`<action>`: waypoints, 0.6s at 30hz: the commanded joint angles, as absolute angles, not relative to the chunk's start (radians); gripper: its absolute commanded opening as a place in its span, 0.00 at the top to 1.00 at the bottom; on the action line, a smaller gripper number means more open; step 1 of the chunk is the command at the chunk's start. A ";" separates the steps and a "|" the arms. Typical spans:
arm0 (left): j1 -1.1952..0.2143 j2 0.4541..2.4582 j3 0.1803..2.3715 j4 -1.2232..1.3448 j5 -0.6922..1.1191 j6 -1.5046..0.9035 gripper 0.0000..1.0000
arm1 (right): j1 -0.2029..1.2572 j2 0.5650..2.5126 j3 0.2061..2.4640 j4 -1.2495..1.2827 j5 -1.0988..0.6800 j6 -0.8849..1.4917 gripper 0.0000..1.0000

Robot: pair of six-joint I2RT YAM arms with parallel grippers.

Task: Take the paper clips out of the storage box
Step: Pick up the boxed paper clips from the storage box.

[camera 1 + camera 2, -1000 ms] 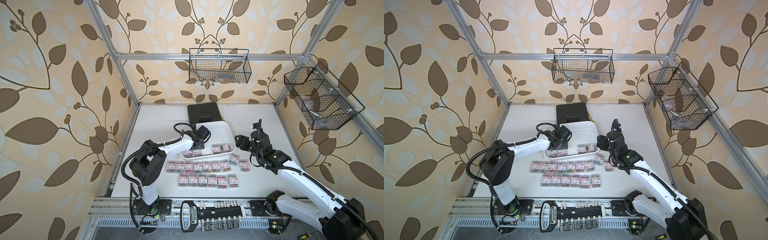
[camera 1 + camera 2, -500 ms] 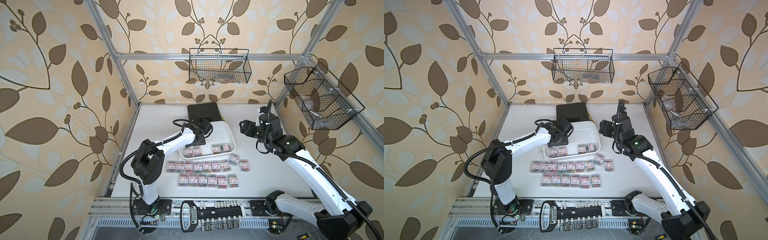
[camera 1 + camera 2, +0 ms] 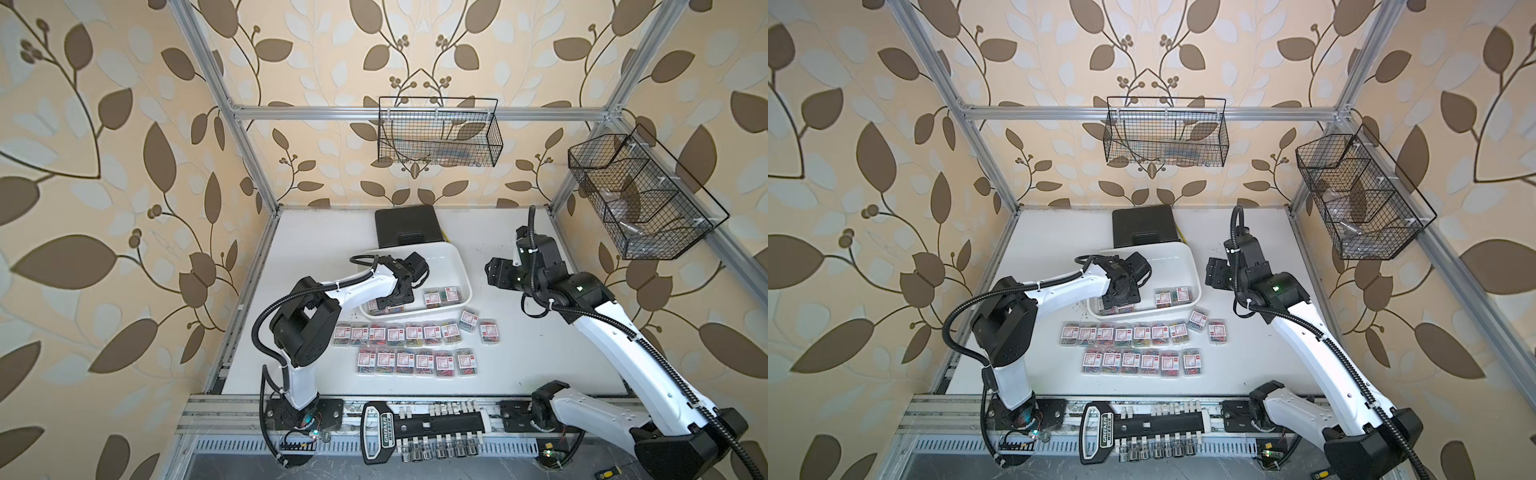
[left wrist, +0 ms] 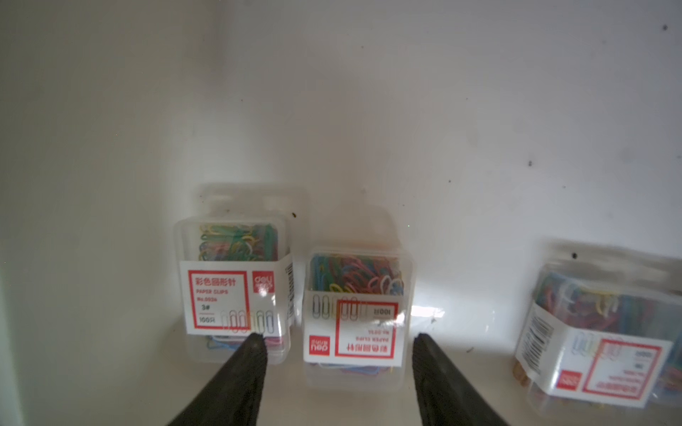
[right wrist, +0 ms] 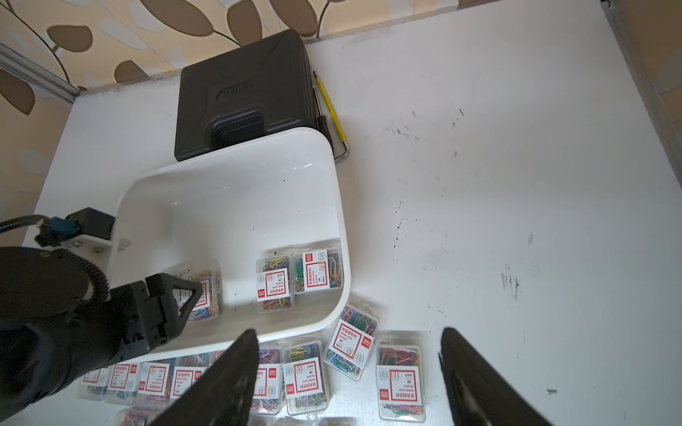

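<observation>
Paper clips (image 4: 356, 280), multicoloured, fill clear red-labelled boxes; left end effector (image 4: 337, 341) and right end effector (image 5: 348, 332) stand spread.

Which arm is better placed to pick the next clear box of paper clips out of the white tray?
Left. The left claw is inside the white plastic tray, open around a clear plastic box of coloured clips. The right claw hangs open outside it.

The left claw (image 4: 338, 341) stands open inside the white storage box (image 4: 369, 92). Its fingers (image 4: 240, 376) straddle the second from the left of four paper clip boxes (image 4: 356, 317).
</observation>
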State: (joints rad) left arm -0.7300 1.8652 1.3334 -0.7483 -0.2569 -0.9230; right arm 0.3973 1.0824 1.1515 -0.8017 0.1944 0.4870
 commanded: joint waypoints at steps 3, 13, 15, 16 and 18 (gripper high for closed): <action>-0.733 1.912 1.375 -0.736 -0.248 -0.937 0.37 | 0.408 1.096 1.185 -0.848 0.186 0.449 0.23; -0.733 1.997 1.371 -0.736 -0.255 -0.934 0.37 | 0.408 1.122 1.175 -0.811 0.194 0.435 0.24; -0.733 2.012 1.380 -0.734 -0.252 -0.928 0.38 | 0.410 1.129 1.186 -0.816 0.198 0.429 0.24; -0.733 2.017 1.381 -0.729 -0.249 -0.926 0.40 | 0.411 1.128 1.185 -0.816 0.203 0.425 0.24; -0.732 2.026 1.388 -0.719 -0.246 -0.922 0.44 | 0.411 1.125 1.181 -0.820 0.212 0.416 0.24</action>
State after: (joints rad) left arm -0.7300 1.9919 1.3750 -0.7097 -0.2436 -0.9230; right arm 0.4046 1.1271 1.1561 -0.8162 0.1925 0.4423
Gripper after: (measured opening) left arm 0.571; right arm 0.759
